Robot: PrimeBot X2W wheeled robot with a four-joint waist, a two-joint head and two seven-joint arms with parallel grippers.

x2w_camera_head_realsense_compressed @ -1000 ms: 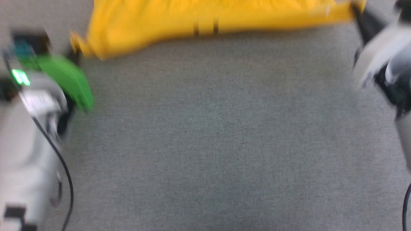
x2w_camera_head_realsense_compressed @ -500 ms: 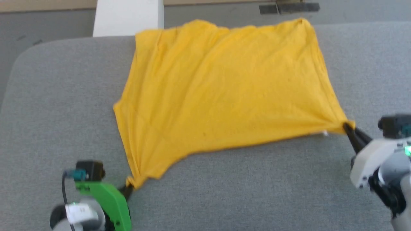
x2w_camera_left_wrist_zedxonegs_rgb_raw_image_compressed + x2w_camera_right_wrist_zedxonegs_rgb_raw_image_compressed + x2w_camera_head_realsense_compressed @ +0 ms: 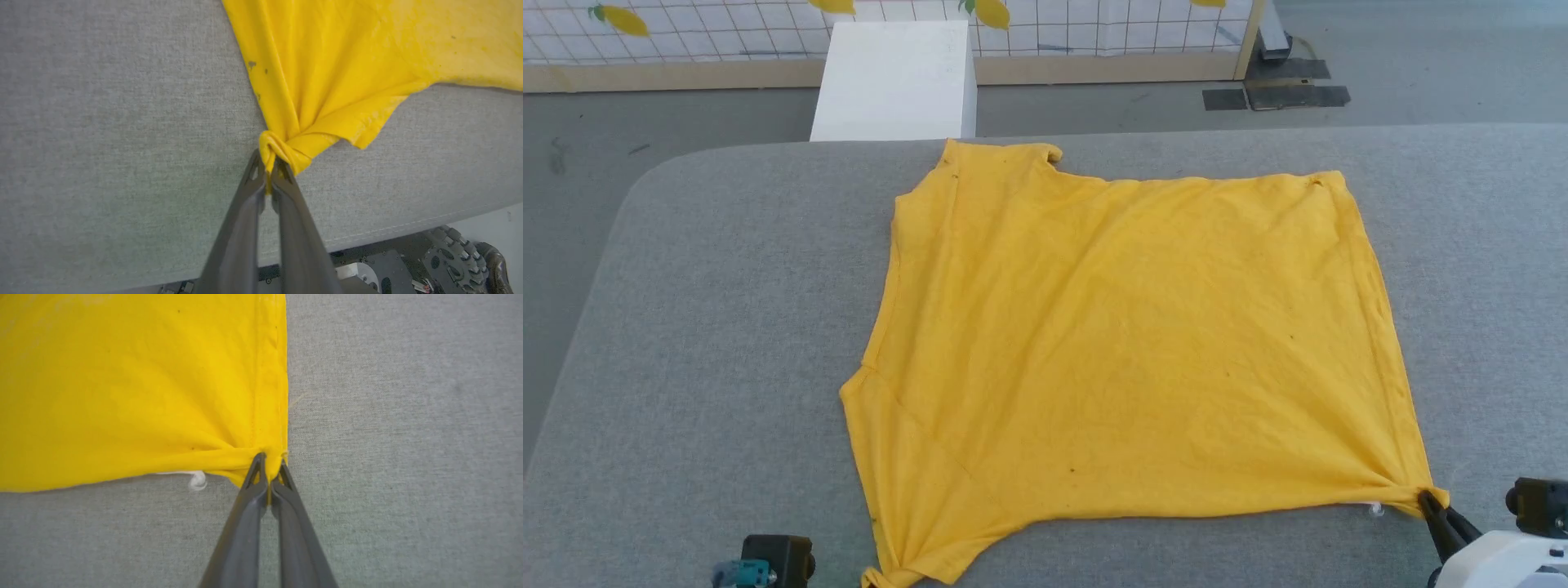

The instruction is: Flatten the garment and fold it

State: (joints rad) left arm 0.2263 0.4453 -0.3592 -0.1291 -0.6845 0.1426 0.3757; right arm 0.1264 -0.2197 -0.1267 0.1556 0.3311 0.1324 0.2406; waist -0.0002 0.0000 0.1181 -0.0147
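The garment point(image 3: 1127, 343) lies spread across the middle of the grey table point(image 3: 727, 286), its near corners pinched in the closed left hand point(image 3: 267, 169) and right hand point(image 3: 269, 465) (cloth bunches at both), so an even, low pull outward and toward the near edge should smooth it best.

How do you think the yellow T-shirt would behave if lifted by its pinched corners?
Probably floppy: the T-shirt bunches into folds at the left claw and right claw. Likely light; thin cloth, so it should sag between them.
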